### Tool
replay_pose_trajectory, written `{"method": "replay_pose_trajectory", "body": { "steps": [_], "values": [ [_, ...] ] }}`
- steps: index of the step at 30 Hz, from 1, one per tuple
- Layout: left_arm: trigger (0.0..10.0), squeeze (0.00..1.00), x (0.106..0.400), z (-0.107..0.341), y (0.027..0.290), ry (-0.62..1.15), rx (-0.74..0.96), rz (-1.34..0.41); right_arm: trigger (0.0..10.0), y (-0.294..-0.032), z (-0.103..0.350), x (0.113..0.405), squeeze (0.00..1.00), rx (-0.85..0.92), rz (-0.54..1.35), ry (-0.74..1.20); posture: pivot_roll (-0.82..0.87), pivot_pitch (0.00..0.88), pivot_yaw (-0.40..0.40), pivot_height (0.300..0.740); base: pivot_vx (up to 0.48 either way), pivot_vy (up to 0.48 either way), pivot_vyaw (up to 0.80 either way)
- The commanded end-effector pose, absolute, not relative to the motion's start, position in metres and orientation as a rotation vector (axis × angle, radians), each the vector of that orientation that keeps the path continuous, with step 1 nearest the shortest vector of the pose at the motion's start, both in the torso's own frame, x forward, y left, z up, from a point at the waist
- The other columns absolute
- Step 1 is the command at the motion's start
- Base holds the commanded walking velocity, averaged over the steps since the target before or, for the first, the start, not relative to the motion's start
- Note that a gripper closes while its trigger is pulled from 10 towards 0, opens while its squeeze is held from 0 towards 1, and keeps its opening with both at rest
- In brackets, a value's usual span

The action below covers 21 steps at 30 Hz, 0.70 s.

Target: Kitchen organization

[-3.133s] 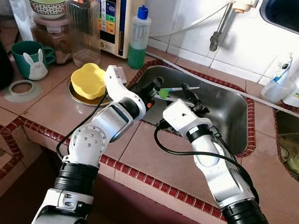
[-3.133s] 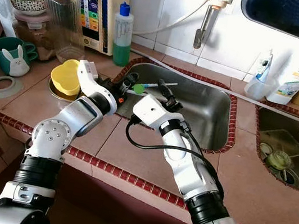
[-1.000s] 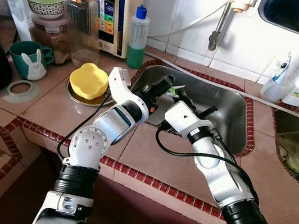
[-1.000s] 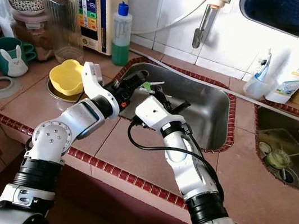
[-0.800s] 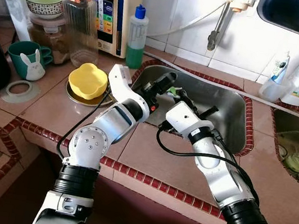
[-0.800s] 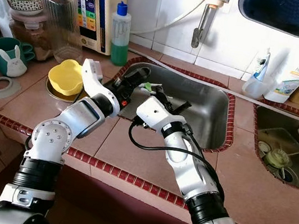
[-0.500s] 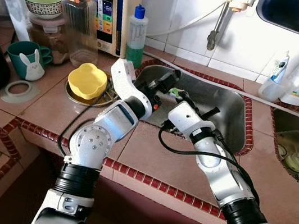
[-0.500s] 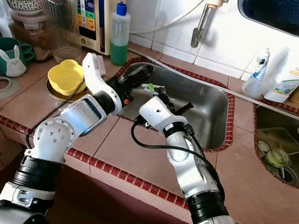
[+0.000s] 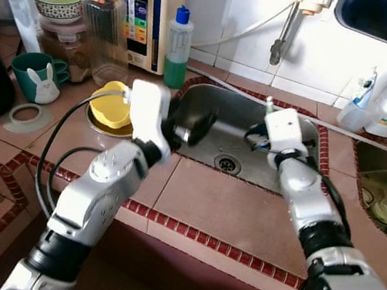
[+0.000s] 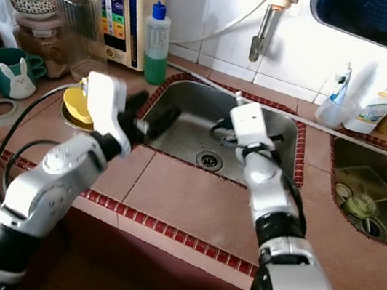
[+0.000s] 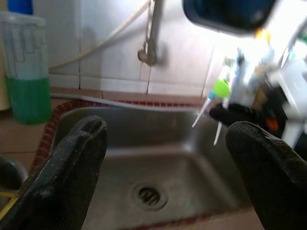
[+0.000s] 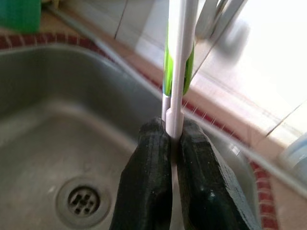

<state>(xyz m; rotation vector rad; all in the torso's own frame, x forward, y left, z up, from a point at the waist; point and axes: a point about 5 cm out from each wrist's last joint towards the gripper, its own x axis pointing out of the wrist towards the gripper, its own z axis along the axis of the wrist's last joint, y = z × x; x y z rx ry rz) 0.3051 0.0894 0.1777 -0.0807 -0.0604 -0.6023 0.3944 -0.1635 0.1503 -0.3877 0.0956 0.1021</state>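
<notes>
Red-edged tiles covered the worktop (image 9: 213, 207) around a steel sink (image 9: 236, 133), with a green soap bottle (image 9: 178, 47) and a yellow bowl (image 9: 111, 106) near its left side. From the head views the right gripper (image 12: 173, 139) sat behind its white wrist housing over the sink, and the toothbrush was hardly visible. The right wrist view showed it plainly: a white toothbrush (image 12: 181, 62) with green grips, standing upright, its lower handle pinched between the two black fingers (image 12: 151, 182), which were pressed together on it. The left wrist view showed the left gripper (image 11: 168, 158) with fingers (image 11: 72, 167) spread wide, well apart from the toothbrush, above the drain (image 11: 148, 194).
</notes>
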Motion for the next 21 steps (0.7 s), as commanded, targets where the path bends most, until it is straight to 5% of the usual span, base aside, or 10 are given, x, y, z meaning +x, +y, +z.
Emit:
{"method": "replay_pose_trajectory", "body": {
  "steps": [1, 10, 11, 21],
  "values": [
    [10.0, 0.0, 0.299, 0.175, 0.085, -0.075, -0.015, -0.649, 10.0, -0.17, 0.144, 0.395, 0.0, -0.339, 0.094, 0.171, 0.2, 0.029, -0.025, 0.74, 0.0, 0.0, 0.0],
    [10.0, 0.0, 0.294, 0.167, 0.086, -0.081, 0.041, -0.646, 10.0, -0.179, 0.118, 0.387, 0.0, -0.283, 0.092, 0.352, 0.23, 0.031, -0.023, 0.74, 0.0, 0.0, 0.0],
    [10.0, 0.0, 0.294, 0.168, 0.085, -0.085, 0.044, -0.648, 10.0, -0.179, 0.117, 0.387, 1.0, -0.288, 0.098, 0.355, 0.23, 0.031, -0.023, 0.74, 0.0, 0.0, 0.0],
    [10.0, 0.0, 0.295, 0.167, 0.086, -0.093, 0.066, -0.641, 10.0, -0.177, 0.107, 0.383, 1.0, -0.289, 0.128, 0.407, 0.24, 0.023, -0.018, 0.74, 0.0, 0.0, 0.0]
  ]
}}
